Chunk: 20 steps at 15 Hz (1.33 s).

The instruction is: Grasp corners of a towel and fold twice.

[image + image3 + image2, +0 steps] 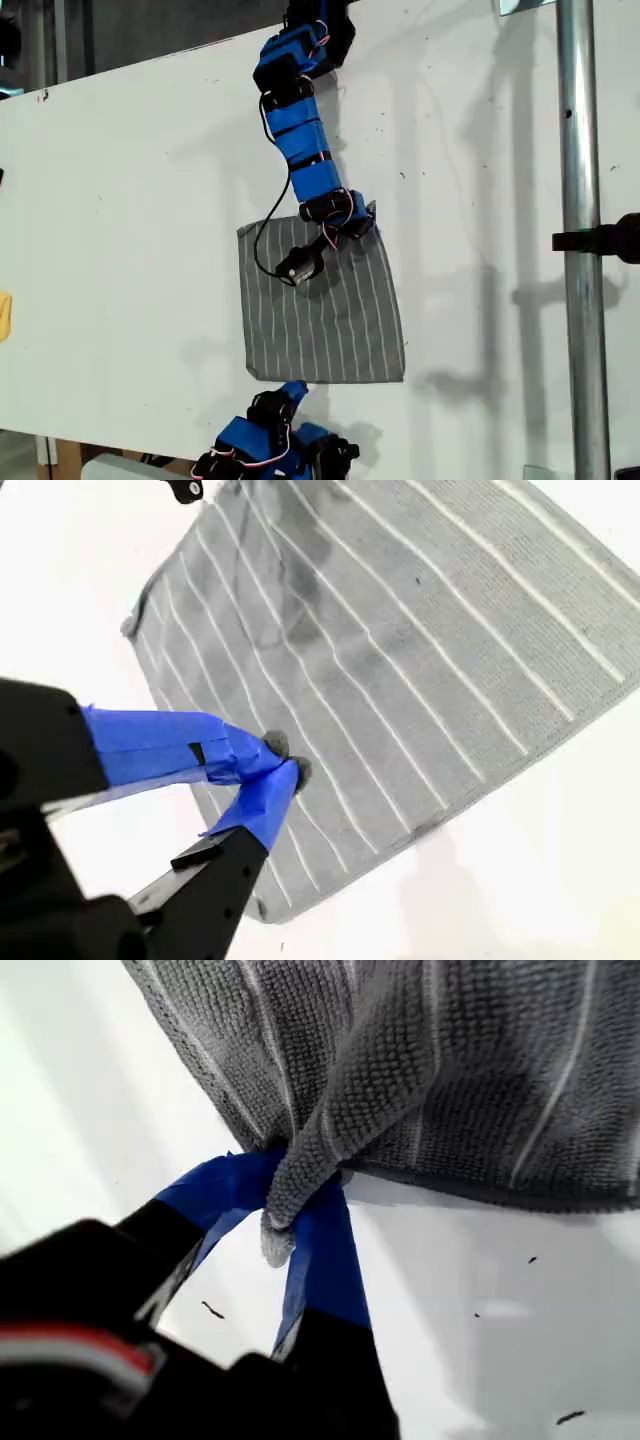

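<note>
This looks like a robotics lab or test bench: a plain white table [130, 250], scuffed with small dark marks, and a bare metal pole [583, 300] with a black clamp [600, 240] standing at three o'clock. Wooden framing [68, 458] peeks out at seven o'clock.

The first gripper [290, 1215] is pinching a corner [282, 1222] of the towel [420, 1070] between closed jaws. The second gripper [278, 762] is holding its jaws closed, tips touching the cloth.
</note>
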Each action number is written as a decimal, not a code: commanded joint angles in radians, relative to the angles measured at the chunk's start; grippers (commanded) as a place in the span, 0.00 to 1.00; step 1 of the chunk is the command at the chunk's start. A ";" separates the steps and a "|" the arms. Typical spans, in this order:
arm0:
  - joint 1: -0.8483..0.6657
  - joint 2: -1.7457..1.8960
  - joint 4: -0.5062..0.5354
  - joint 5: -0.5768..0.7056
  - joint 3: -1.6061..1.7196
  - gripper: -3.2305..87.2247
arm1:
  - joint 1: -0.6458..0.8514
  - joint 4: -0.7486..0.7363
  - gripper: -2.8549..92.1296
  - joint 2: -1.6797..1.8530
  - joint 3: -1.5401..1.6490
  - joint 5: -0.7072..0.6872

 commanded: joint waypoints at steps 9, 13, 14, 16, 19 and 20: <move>0.209 -0.330 0.017 0.250 -0.193 0.39 | -0.012 -0.012 0.03 0.041 -0.021 0.003; 0.305 -0.351 -0.267 0.106 0.135 0.37 | -0.014 -0.012 0.03 0.043 -0.018 0.009; 0.341 -0.373 -0.331 0.054 0.190 0.37 | -0.014 -0.012 0.03 0.043 -0.018 0.009; 0.403 -0.491 -0.373 -0.035 0.204 0.37 | -0.011 -0.014 0.03 0.043 -0.015 0.012; 0.466 -0.687 -0.469 -0.101 0.141 0.37 | -0.002 -0.012 0.03 0.043 -0.011 0.012; 0.479 -0.738 -0.499 -0.132 0.143 0.37 | -0.002 -0.011 0.03 0.044 -0.011 0.012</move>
